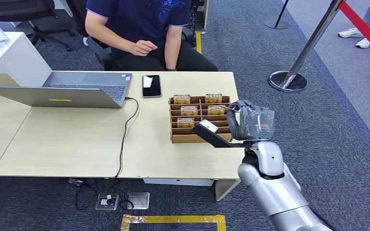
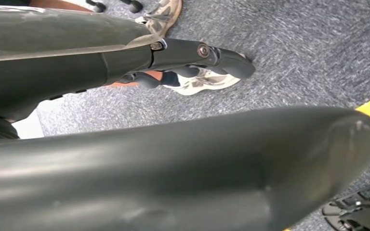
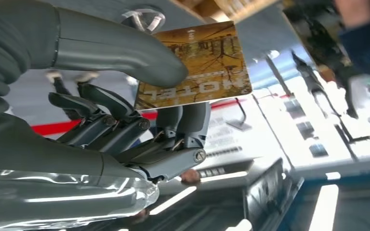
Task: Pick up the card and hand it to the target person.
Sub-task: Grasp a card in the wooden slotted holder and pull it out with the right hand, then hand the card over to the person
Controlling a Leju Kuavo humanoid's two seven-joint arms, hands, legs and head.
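Right hand [image 3: 125, 120] up beside the cardboard tray [image 1: 200, 137], thumb and fingers pinching 1 gold card [image 3: 197, 62]. Left hand [image 2: 183, 62] down over the carpet, fingers loosely bent, holding nothing. Person [image 1: 139, 29] behind the table [image 1: 77, 144].

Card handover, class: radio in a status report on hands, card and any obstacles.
Right hand pinching the card, raised beside the cardboard tray. Left hand hanging over carpet, holding nothing. Person seated across the table; path open.
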